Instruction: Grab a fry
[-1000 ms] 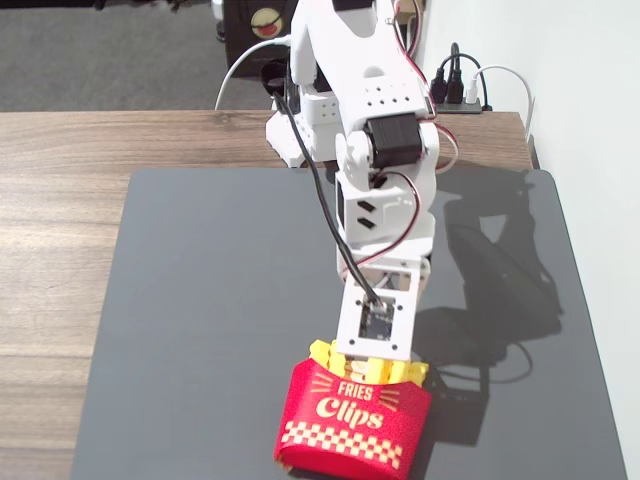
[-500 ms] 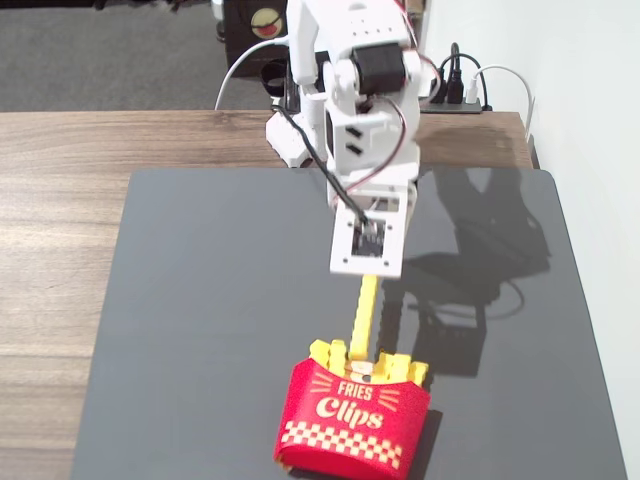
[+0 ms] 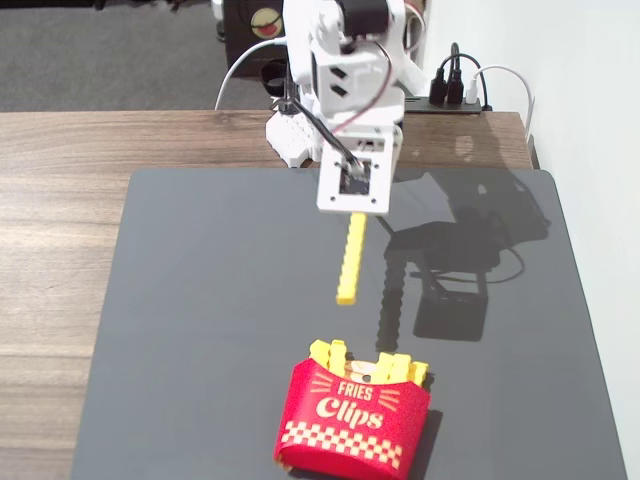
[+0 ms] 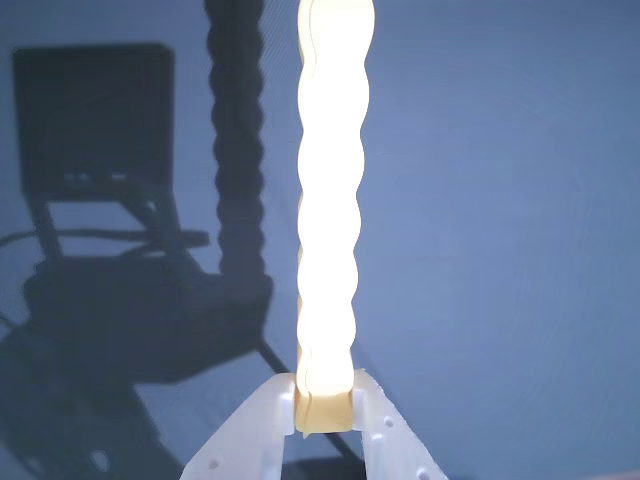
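Above the dark grey mat (image 3: 200, 320), the gripper (image 3: 352, 205) is hanging with the fry (image 3: 350, 258) clenched in it. Seen in the fixed view, the yellow stick is pointing from the white arm (image 3: 345, 90) toward six o'clock, its free end stopping short of the red carton (image 3: 352, 420), which is standing near the six o'clock edge of the mat. More yellow fries (image 3: 370, 362) are sticking up out of the carton's top. The held fry is casting a bumpy shadow (image 3: 392, 290) on the mat, just toward three o'clock of itself, and the arm's larger shadow is spreading farther toward three o'clock.

From the wrist view, the white fingers (image 4: 385, 425) are closing on the lower end of the fry (image 4: 330, 200) at six o'clock, one on each side, touching it. The stick is running up to twelve o'clock and out of the top edge, glowing pale and overexposed, its wavy notched edges showing clearly. Its dark shadow (image 4: 238, 150) is lying on the mat toward nine o'clock of it.

Beyond the mat, the wooden table (image 3: 60, 200) is showing at nine and twelve o'clock in the fixed view, with a black power strip (image 3: 450, 95) and its plugs sitting near one o'clock by the white wall (image 3: 580, 80).
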